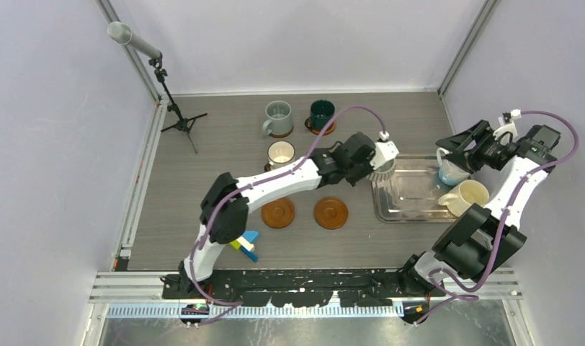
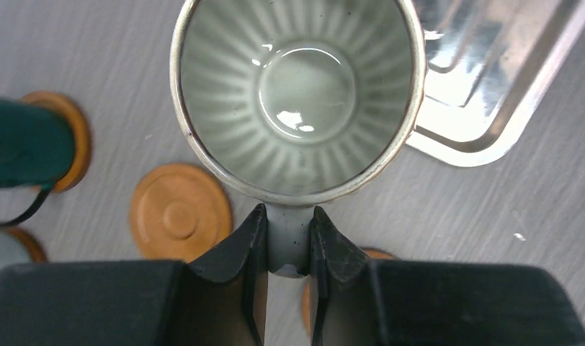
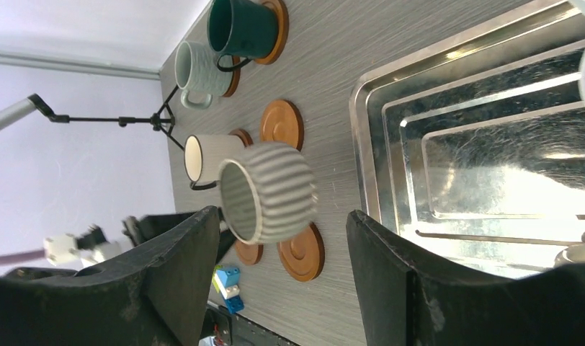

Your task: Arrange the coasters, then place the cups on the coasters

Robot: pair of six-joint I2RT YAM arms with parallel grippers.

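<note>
My left gripper [image 2: 288,216] is shut on the handle of the ribbed grey-beige cup [image 2: 298,94], which hangs above the table by the steel tray's left edge [image 1: 382,171]. The grey-blue cup [image 1: 278,117], the dark green cup [image 1: 322,114] and a white cup [image 1: 281,153] each stand on a coaster. Two bare coasters [image 1: 278,213] [image 1: 331,213] lie near the front, and another bare coaster [image 3: 281,124] shows in the right wrist view. My right gripper [image 3: 282,215] hangs open with nothing in it, over the tray beside a white cup [image 1: 452,171]. A cream cup [image 1: 466,196] stands in the tray too.
The steel tray [image 1: 408,209] lies at the right, with its rim close to the held cup. Small coloured blocks [image 1: 246,245] sit near the left arm's base. A black tripod [image 1: 180,119] stands at the back left.
</note>
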